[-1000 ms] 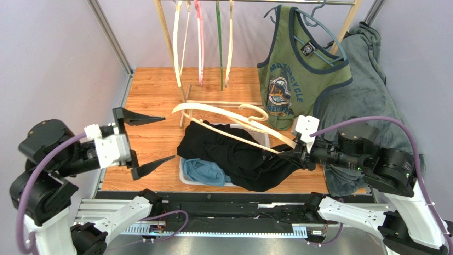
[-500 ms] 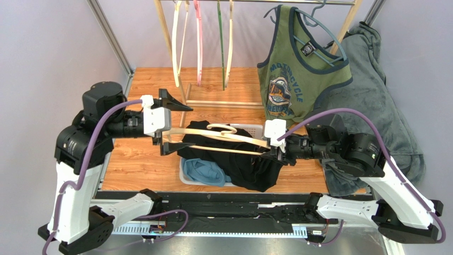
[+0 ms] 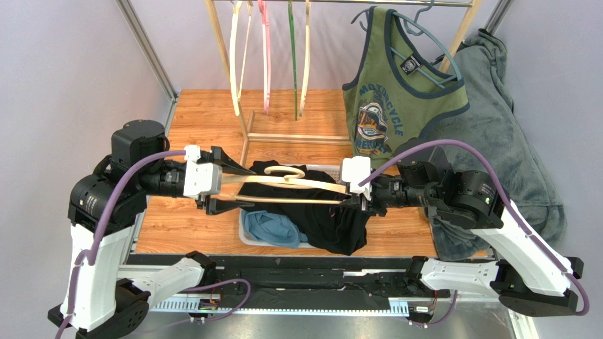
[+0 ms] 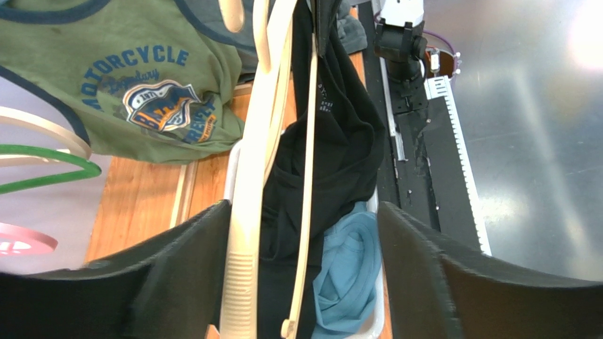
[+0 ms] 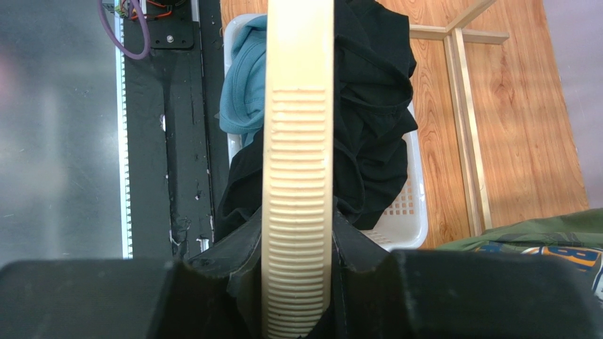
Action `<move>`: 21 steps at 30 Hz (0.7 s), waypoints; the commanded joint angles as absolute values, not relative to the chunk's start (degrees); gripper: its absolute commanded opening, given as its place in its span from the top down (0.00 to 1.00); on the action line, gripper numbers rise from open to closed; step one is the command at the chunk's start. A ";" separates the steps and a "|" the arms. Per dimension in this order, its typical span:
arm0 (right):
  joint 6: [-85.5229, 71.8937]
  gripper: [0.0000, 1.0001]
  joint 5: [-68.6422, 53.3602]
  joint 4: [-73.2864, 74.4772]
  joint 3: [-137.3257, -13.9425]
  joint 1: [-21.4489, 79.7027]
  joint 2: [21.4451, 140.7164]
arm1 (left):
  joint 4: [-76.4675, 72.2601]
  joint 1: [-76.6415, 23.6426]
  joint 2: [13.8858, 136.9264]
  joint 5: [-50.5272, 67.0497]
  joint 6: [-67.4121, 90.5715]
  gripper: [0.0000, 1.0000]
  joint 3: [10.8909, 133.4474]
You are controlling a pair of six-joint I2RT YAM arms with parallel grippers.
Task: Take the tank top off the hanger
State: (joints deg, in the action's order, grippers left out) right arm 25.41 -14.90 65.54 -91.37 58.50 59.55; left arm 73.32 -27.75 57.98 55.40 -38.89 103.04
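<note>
A cream hanger lies level over the basket, with a black tank top draped from it and sagging down. My right gripper is shut on the hanger's ribbed right end, jaws pressed to both sides, and black cloth bunches just past them. My left gripper is open and straddles the hanger's left end. In the left wrist view the cream arm rests against one finger, with a wide gap to the other. The thin lower bar and black fabric run between them.
A white basket under the hanger holds a blue garment. A green printed tank top hangs on a blue-grey hanger at the back right, beside a grey garment. Several empty hangers hang from the wooden rack.
My left arm swung in from the left and put its open jaws round the hanger's left end, narrowing a little. My right gripper carried the hanger leftward and levelled it.
</note>
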 commanded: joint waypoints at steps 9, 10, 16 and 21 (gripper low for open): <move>28.03 1.00 -15.65 58.89 -95.27 59.06 62.75 | 69.43 -27.69 58.62 52.91 -37.18 0.93 101.43; 28.21 1.00 -15.64 58.54 -95.10 59.06 62.67 | 69.43 -27.69 58.62 52.56 -37.18 1.00 101.25; 28.83 1.00 -11.70 52.13 -90.81 59.06 60.82 | 68.03 -27.77 58.27 49.05 -36.30 1.00 100.55; 28.22 1.00 -4.59 43.95 -86.14 59.06 59.33 | 61.45 -27.69 56.96 37.20 -30.95 1.00 99.49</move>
